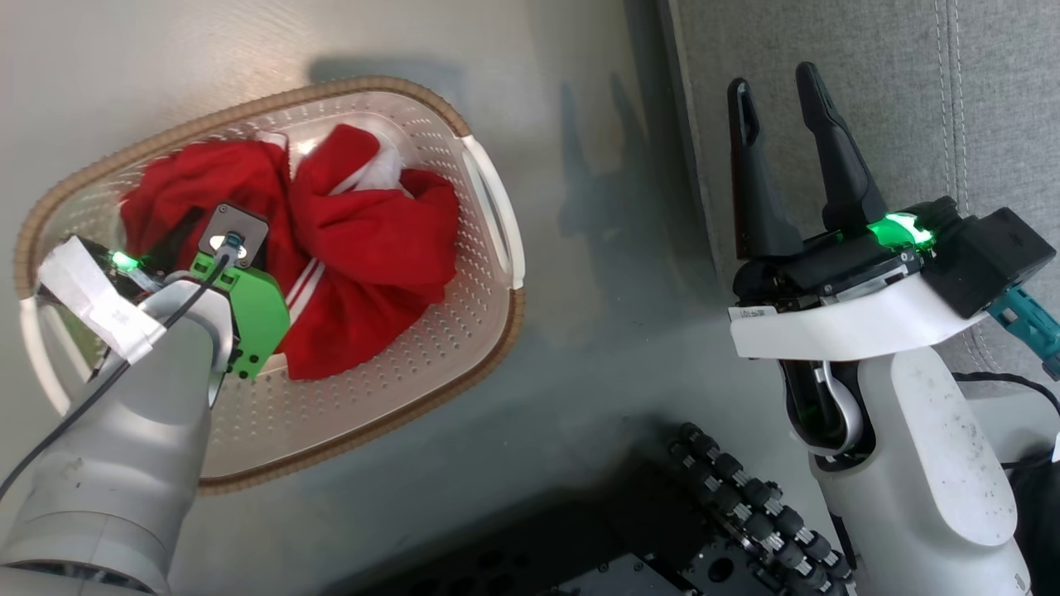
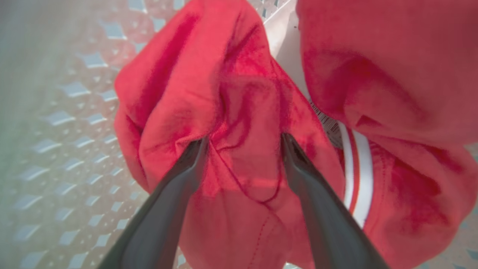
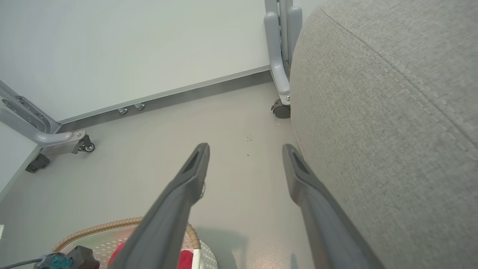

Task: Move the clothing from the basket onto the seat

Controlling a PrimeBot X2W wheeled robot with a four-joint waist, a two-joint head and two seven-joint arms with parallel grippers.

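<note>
Red clothing (image 1: 364,248) with white stripes lies bunched in the cream perforated basket (image 1: 489,273) on the floor at the left. My left arm reaches down into the basket. In the left wrist view my left gripper (image 2: 244,144) is open, its two fingertips pressed into a fold of the red clothing (image 2: 224,93) that sits between them. A second red bundle with white stripes (image 2: 354,175) lies to the right. My right gripper (image 1: 774,95) stands open and empty at the edge of the grey seat (image 1: 869,99). The seat (image 3: 392,112) also fills the right of the right wrist view, beside the right gripper (image 3: 246,149).
A strip of grey floor (image 1: 596,273) separates the basket from the seat. My dark wheeled base (image 1: 729,513) lies at the bottom. In the right wrist view, a white wall panel (image 3: 130,48) and grey caster legs (image 3: 280,74) stand beyond; the basket rim (image 3: 112,226) shows at the bottom.
</note>
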